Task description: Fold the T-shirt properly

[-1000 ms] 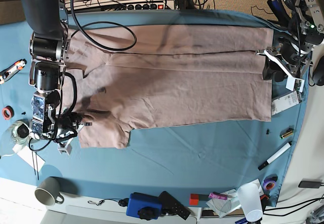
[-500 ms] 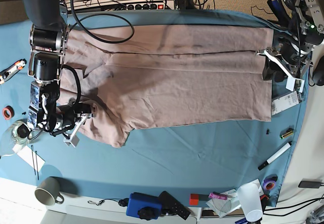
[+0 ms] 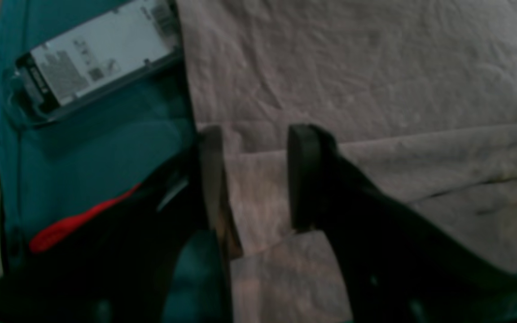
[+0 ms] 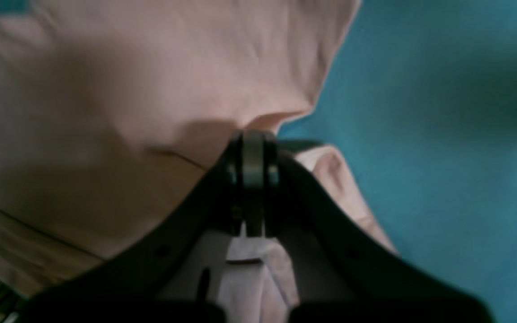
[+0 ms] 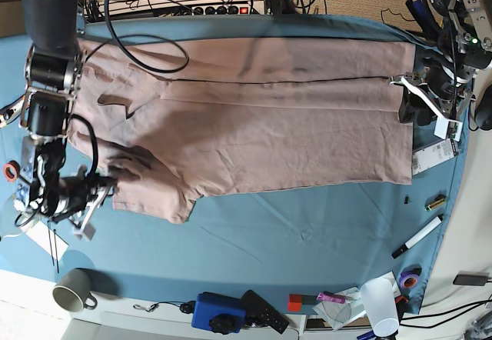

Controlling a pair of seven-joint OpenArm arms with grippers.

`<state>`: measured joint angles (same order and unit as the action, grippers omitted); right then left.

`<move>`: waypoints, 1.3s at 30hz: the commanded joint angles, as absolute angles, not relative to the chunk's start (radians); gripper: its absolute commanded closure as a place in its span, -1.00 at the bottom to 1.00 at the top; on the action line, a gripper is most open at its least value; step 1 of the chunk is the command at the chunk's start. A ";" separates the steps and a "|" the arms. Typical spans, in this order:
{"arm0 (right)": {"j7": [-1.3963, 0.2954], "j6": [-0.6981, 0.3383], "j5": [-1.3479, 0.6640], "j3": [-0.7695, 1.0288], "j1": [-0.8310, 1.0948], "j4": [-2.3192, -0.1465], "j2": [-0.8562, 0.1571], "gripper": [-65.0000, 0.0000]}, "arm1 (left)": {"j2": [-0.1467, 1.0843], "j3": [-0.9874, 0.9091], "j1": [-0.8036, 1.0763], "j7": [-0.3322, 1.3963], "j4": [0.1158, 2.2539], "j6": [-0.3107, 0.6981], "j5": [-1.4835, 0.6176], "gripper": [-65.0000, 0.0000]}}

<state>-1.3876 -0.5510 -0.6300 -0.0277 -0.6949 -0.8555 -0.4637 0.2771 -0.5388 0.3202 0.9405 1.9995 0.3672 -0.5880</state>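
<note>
Wrist views: right gripper (image 4: pixel 253 148) shut above T-shirt (image 4: pixel 128 89) sleeve; left gripper (image 3: pixel 254 175) part open.

A large dusty pink-beige cotton T-shirt (image 5: pixel 254 117) lies spread flat across the blue table cloth (image 5: pixel 292 240), filling the upper half of the view. At nine o'clock the right gripper (image 5: pixel 108 180) is above the short sleeve at the shirt's edge. At three o'clock the left gripper (image 5: pixel 407 98) sits at the shirt's hem. A grey ceramic mug (image 5: pixel 73 290) stands at seven o'clock.
</note>
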 commanded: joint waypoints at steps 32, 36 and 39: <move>-0.869 -0.366 -0.191 -0.025 -0.686 -0.868 -0.432 0.33 | 0.269 -0.546 0.316 0.919 2.015 0.367 -0.598 0.29; -0.832 -0.331 -0.171 -0.025 -0.650 -0.865 -0.423 0.33 | 0.269 -0.546 0.316 0.919 2.015 0.368 -0.598 0.29; -0.800 -0.331 -0.171 -0.025 -0.646 -0.805 -0.424 0.33 | 0.269 -0.546 0.316 0.919 2.015 0.367 -0.598 0.29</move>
